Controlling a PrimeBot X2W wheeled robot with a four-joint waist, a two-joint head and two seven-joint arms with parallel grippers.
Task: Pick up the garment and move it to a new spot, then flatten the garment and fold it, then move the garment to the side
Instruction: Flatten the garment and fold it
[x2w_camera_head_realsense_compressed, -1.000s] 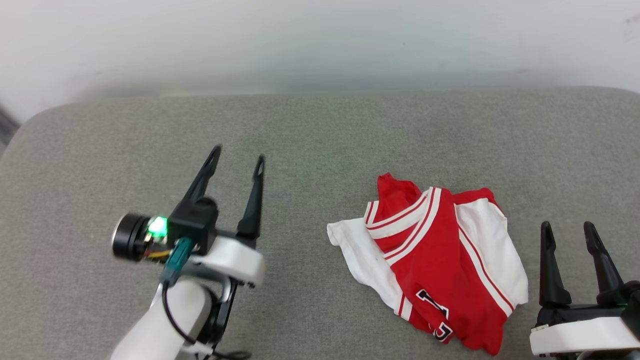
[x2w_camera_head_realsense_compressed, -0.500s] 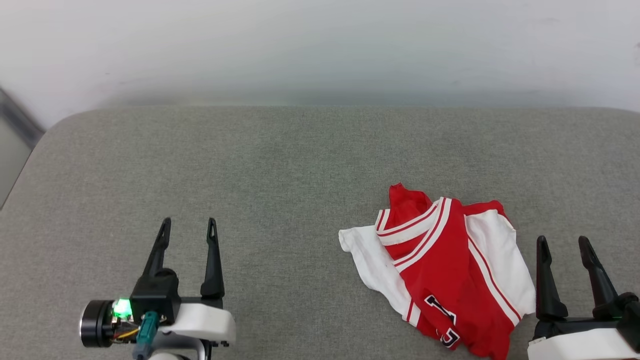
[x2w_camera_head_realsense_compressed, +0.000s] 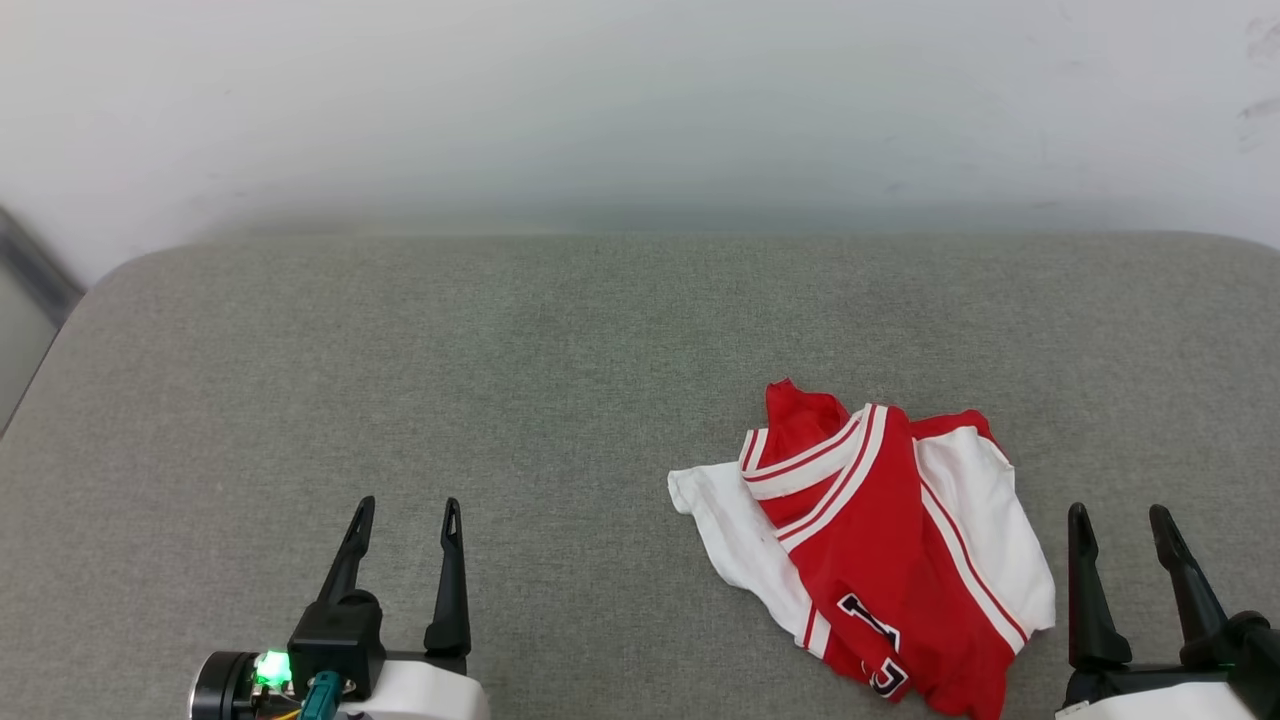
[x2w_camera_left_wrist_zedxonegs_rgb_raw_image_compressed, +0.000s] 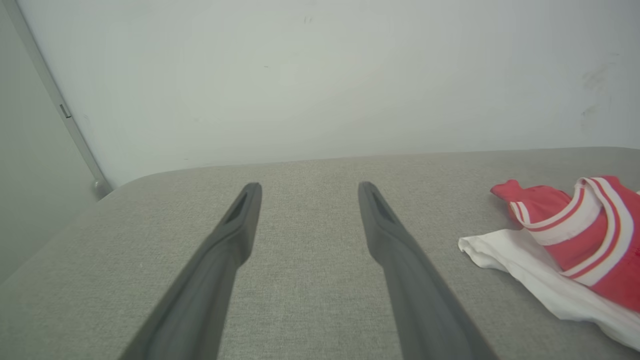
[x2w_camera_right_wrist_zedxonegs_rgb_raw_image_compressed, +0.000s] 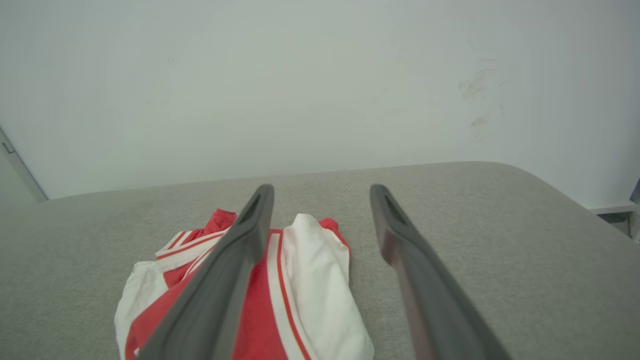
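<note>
The garment (x2w_camera_head_realsense_compressed: 880, 550) is a red jersey shirt with white sleeves and striped trim, lying crumpled at the right of the grey padded surface (x2w_camera_head_realsense_compressed: 560, 380). Black lettering shows near its lower edge. My left gripper (x2w_camera_head_realsense_compressed: 405, 513) stands open at the lower left, well apart from the shirt, nothing between its fingers. My right gripper (x2w_camera_head_realsense_compressed: 1118, 520) is open at the lower right, just right of the shirt. In the left wrist view the garment (x2w_camera_left_wrist_zedxonegs_rgb_raw_image_compressed: 575, 235) lies to the right of my left gripper (x2w_camera_left_wrist_zedxonegs_rgb_raw_image_compressed: 306, 187). In the right wrist view the garment (x2w_camera_right_wrist_zedxonegs_rgb_raw_image_compressed: 310, 280) lies under and left of my right gripper (x2w_camera_right_wrist_zedxonegs_rgb_raw_image_compressed: 320, 189).
A pale wall (x2w_camera_head_realsense_compressed: 640, 100) runs behind the surface's far edge. The surface's rounded corners show at the far left (x2w_camera_head_realsense_compressed: 130, 270) and, in the right wrist view, at the far right (x2w_camera_right_wrist_zedxonegs_rgb_raw_image_compressed: 545, 180). A grey strip (x2w_camera_head_realsense_compressed: 35, 270) edges the left wall.
My left gripper has drawn back from mid-surface to the lower left, staying open. The camera has shifted, so the shirt sits slightly lower; it has not moved on the surface. The right gripper stays open.
</note>
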